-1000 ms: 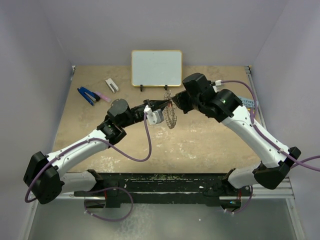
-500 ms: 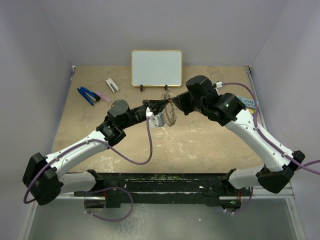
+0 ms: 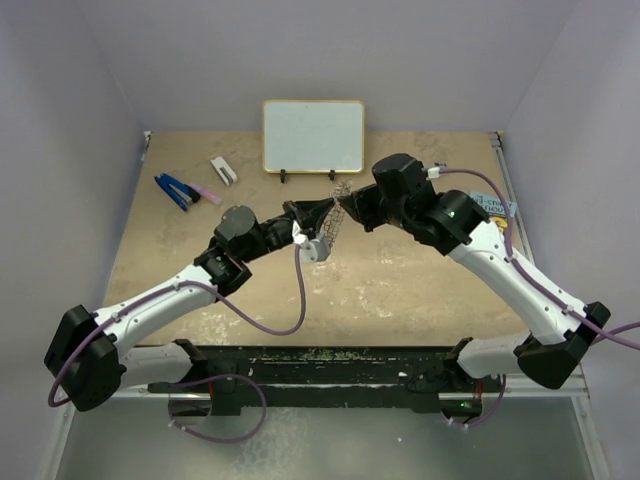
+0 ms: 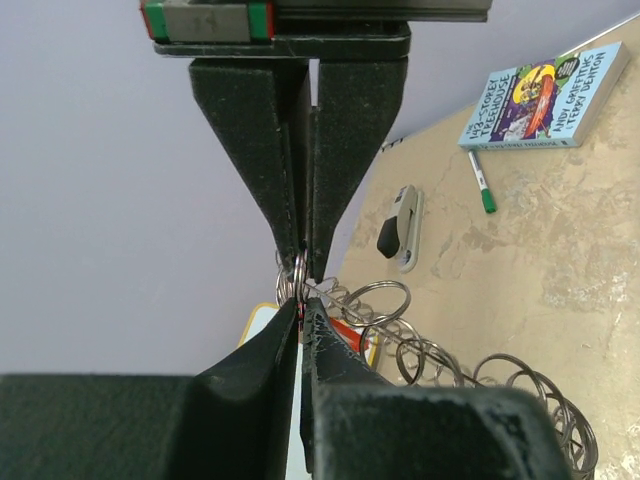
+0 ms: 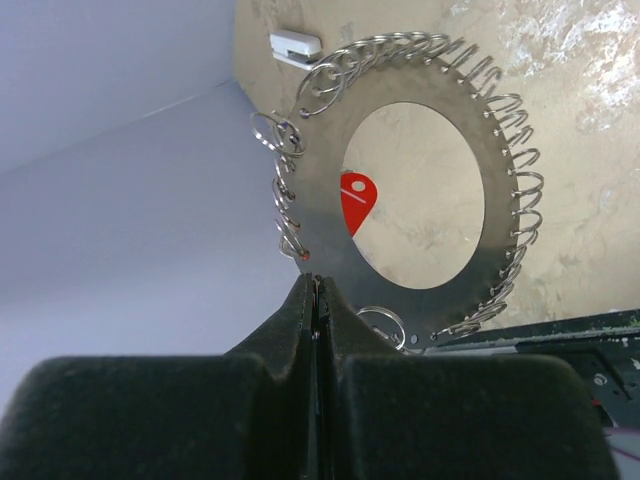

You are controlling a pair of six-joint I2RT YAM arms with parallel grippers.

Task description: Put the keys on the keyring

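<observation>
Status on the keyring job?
Right gripper shut on keyring rim. Left gripper shut at its fringe. Red key shows through the hole; threaded or not unclear. Nothing blocking.

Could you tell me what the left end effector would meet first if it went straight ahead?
Most likely the right end effector, whose fingertips face it almost tip to tip at the rim of the keyring; the exact gap is unclear.
</observation>
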